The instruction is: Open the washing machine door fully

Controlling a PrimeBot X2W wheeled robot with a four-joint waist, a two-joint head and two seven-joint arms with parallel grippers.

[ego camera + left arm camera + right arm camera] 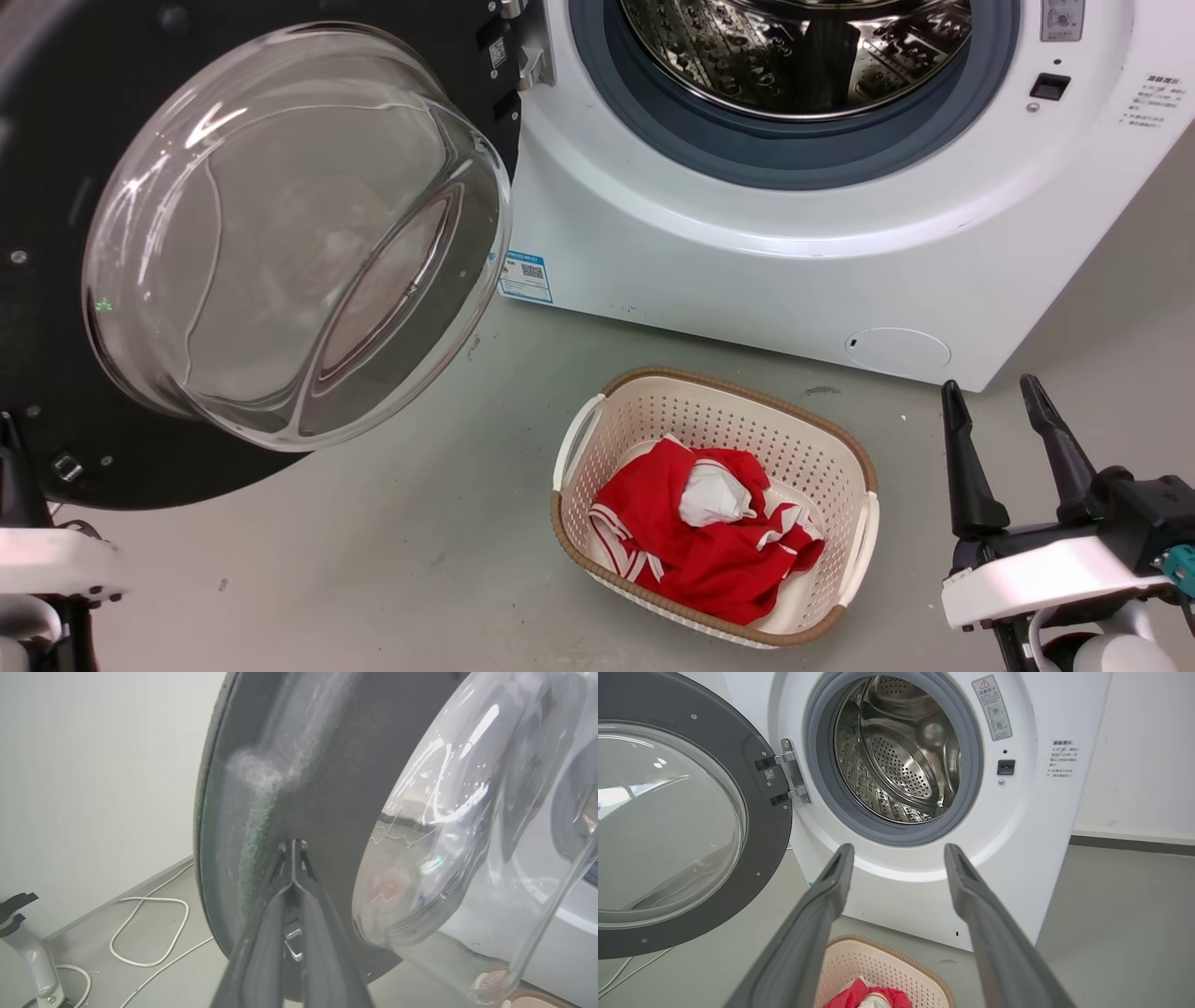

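Push washing machine door (pixel 280 243) wider, out left of drum (pixel 794 47)
Far left of drum, left gripper (pixel 293 848) clenched on nothing, closed tips touching door's dark inner ring beside glass bowl (pixel 444 835); door swung well out, hinge (pixel 791 772) side next to drum. Likely best: tips off the glass, press near free edge, follow hinge arc. Below-right of drum, right gripper (pixel 990 387) released, idle

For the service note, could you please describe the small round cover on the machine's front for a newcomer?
On the white washing machine, look at the front panel's lower right corner, behind the laundry basket. The cover is a small, flush white disc, unlike the large black glass-bowled door at left.
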